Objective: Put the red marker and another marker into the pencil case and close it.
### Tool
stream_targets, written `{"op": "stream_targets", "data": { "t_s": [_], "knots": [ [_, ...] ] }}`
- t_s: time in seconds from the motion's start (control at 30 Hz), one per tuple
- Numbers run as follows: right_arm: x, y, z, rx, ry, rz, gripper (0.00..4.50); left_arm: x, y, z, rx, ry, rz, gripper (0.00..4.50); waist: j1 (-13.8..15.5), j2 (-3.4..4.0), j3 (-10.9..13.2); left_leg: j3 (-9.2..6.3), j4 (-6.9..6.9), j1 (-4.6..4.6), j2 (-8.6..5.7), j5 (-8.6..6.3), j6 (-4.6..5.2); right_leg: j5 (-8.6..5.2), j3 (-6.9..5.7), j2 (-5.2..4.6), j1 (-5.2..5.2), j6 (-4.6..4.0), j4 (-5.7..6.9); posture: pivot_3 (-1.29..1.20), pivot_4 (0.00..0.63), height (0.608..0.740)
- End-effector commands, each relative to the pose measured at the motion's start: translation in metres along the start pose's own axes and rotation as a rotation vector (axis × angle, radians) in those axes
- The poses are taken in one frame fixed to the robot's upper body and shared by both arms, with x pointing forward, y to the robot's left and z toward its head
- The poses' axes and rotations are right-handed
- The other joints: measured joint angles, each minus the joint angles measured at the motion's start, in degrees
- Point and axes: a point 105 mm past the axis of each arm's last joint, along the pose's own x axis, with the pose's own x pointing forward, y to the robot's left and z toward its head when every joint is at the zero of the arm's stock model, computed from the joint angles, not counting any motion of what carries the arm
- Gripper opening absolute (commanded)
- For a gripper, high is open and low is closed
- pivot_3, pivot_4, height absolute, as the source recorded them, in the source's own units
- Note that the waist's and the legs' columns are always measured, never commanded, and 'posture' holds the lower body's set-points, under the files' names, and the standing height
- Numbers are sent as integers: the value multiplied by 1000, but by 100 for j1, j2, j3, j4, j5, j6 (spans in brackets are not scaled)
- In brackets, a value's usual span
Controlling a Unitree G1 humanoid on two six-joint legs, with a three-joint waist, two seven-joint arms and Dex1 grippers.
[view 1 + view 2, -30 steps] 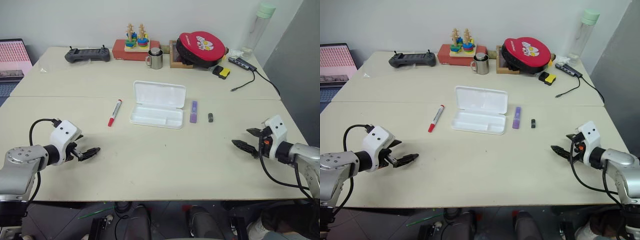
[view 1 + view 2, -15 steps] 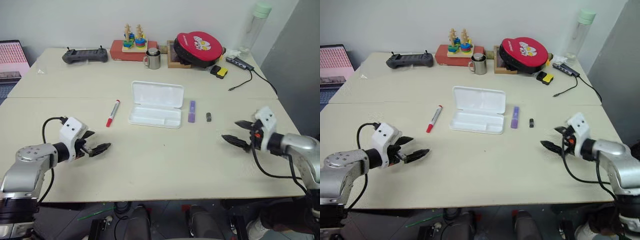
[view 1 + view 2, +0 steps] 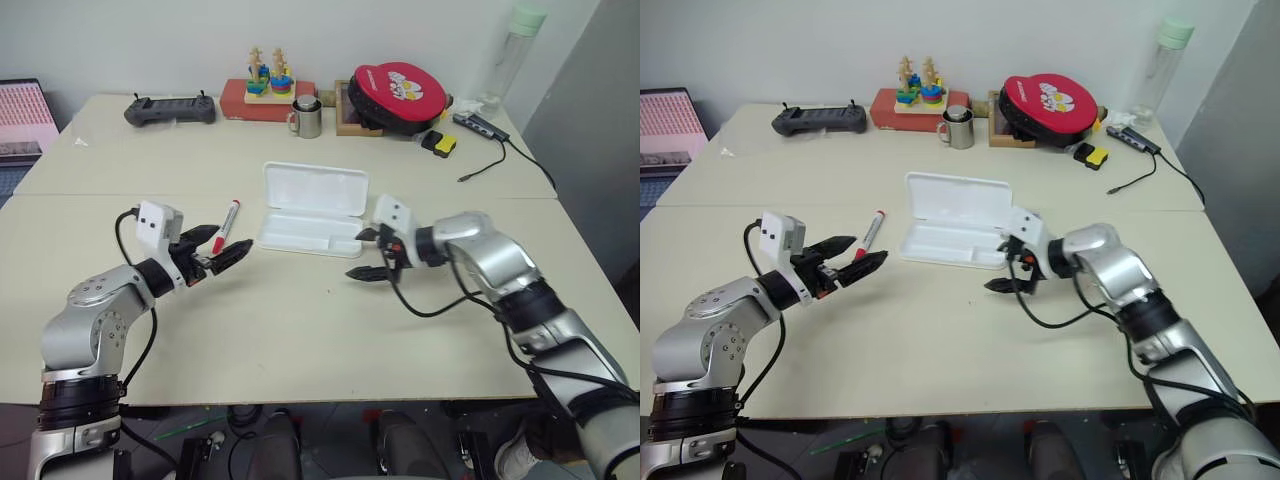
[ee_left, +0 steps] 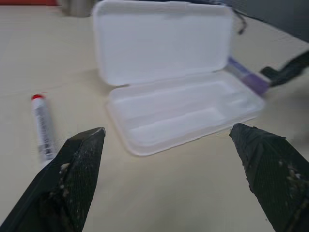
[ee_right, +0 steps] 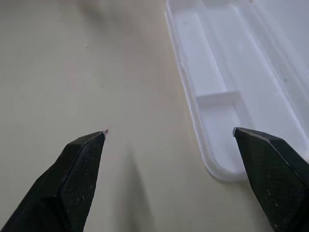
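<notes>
Both grippers, left (image 3: 222,252) and right (image 3: 366,254), gape wide and empty at mid-frame, either side of the open case (image 3: 312,210). Red marker (image 3: 228,225) lies just left of the case; the purple marker (image 4: 247,77) sits at its right end. Risk: the right gripper, so close to the case's corner, could nudge the light case or roll the marker away.

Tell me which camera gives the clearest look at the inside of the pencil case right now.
The left wrist view: the pencil case lies whole between that gripper's fingers, lid up, tray and its dividers empty. The right wrist view shows one end of the tray close up. The head views show it small, its right end behind the right gripper.
</notes>
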Motion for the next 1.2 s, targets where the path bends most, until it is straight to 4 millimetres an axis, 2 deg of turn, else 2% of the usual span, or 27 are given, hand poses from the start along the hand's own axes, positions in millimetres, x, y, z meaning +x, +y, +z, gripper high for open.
{"op": "stream_targets", "data": {
  "t_s": [0.03, 0.37, 0.4, 0.43, 0.6, 0.97, 1.2],
  "knots": [
    [7, -14, 7, -28, 21, -8, 4471, -3, -21, 17, 64, -29, -127, 4500, 22, 0, 0, -1, 0, -2, -1, 0, 0, 0, -1, -1, 0, 0, 0, 0, 150, 740],
    [26, -17, -1, -13, 104, 35, 4471, 1, -34, 10, 119, 39, -207, 4500, -6, 1, 1, -1, 1, 0, 0, 0, 0, -1, 0, 1, -1, 0, 1, 0, 150, 740],
    [28, -18, 0, -15, 108, 26, 4105, 2, -34, 11, 118, 36, -210, 4500, -9, 1, 1, -2, 1, 0, 0, 0, 0, -1, -1, 1, -1, 0, 2, 0, 150, 740],
    [30, -20, 0, -17, 109, 18, 4063, 2, -35, 11, 116, 31, -212, 4500, -20, 2, 1, -2, 1, 1, 0, 0, 0, -1, -1, 1, -1, -1, 2, 0, 150, 740],
    [33, -20, 3, -29, 88, 21, 3043, 4, -35, 14, 120, 28, -215, 4500, -29, 1, 1, -2, 0, 1, 0, 0, 0, -1, -1, 2, -2, -1, 3, 0, 150, 740],
    [34, -18, 5, -58, 73, 47, 143, 3, -35, 16, 119, 26, -212, 4500, -30, 2, 1, -2, 0, 1, 0, 0, 0, -1, 0, 2, -1, -1, 3, 0, 150, 740],
    [32, -10, 5, -107, 66, 103, 68, 2, -33, 15, 115, 33, -195, 4500, -30, 2, 1, -2, 0, 1, 0, 0, 0, -1, 0, 2, -1, -1, 3, 0, 150, 740]
  ]
}}
